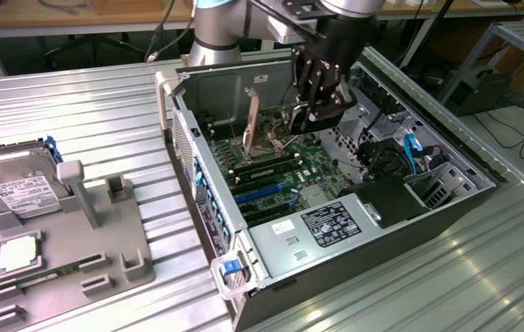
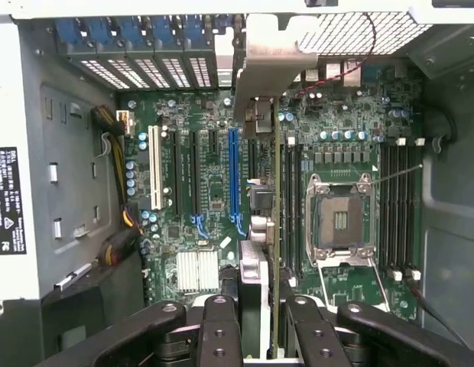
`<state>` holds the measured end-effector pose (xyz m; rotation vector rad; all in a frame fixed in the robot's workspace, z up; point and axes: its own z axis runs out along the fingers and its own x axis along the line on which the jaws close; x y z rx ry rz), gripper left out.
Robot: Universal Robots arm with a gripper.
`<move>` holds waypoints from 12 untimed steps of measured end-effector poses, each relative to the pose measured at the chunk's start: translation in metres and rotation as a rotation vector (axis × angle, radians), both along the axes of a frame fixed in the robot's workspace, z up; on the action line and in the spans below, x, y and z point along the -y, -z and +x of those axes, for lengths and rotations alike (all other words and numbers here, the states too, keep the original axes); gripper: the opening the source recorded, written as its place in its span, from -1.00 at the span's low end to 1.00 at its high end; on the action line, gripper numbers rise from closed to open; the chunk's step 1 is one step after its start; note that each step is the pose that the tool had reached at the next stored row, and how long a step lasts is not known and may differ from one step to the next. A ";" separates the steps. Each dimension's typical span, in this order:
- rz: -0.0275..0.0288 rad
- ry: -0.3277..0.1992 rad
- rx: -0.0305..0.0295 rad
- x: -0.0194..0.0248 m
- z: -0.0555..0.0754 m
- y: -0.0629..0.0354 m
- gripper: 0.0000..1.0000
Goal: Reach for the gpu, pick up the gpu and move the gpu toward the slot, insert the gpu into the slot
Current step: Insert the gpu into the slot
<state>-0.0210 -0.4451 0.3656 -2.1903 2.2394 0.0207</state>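
1. Black fingers of the arm's gripper are clamped on the gpu, a thin dark circuit card seen edge-on, one finger pressed to each flat face!
2. Where's the card? It hangs over the green motherboard just beside the slot, that long narrow blue plastic connector strip. It runs parallel to the slot and, by my reading, is not yet seated in it.
3. Its silver metal end bracket leads, out past the far end of the slot.
4. Over in the exterior view, the gripper is low inside the open grey computer case.
5. Handling call: this looks a light, stiff board, but fragile. The faces carry small parts, and the contact edge facing the slot should stay untouched. A hold on the flat faces near the upper edge looks right to me.
6. Writing? A black label with white print sits well apart from the slot, too small to read. The silver boxy hard drive on the ribbed metal worktop, far from the slot, has a white label, also illegible.
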 end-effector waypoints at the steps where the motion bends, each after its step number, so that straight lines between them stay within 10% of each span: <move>1: -0.0001 0.000 0.0000 0.0000 -0.002 0.0017 -0.44; 12: 0.0001 0.000 0.0001 0.0000 -0.018 0.0237 -0.44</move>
